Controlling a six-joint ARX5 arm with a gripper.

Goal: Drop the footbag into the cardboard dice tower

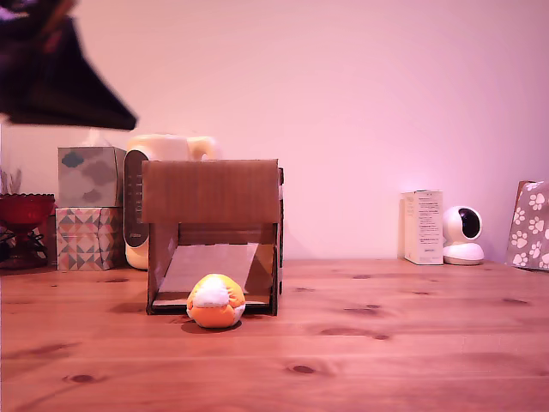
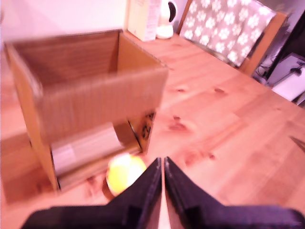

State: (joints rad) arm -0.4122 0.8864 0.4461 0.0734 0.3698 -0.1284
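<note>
The footbag (image 1: 215, 300), orange with a white and yellow top, rests on the wooden table right in front of the lower opening of the cardboard dice tower (image 1: 212, 190). The sloped ramp shows behind it. In the wrist view the tower (image 2: 90, 95) is seen from above with its open top, and the footbag (image 2: 125, 172) lies at its foot. My gripper (image 2: 160, 164) hangs above the table with its black fingers pressed together and nothing between them. In the exterior view only a dark blurred part of the arm (image 1: 60, 77) shows at the upper left.
Patterned tissue boxes (image 1: 88, 206) and a cream appliance (image 1: 163, 150) stand behind the tower on the exterior view's left, beside a red bowl (image 1: 24, 209). A white box (image 1: 423, 227), a small white camera (image 1: 463, 235) and a paw-print bag (image 1: 530, 225) stand at the back right.
</note>
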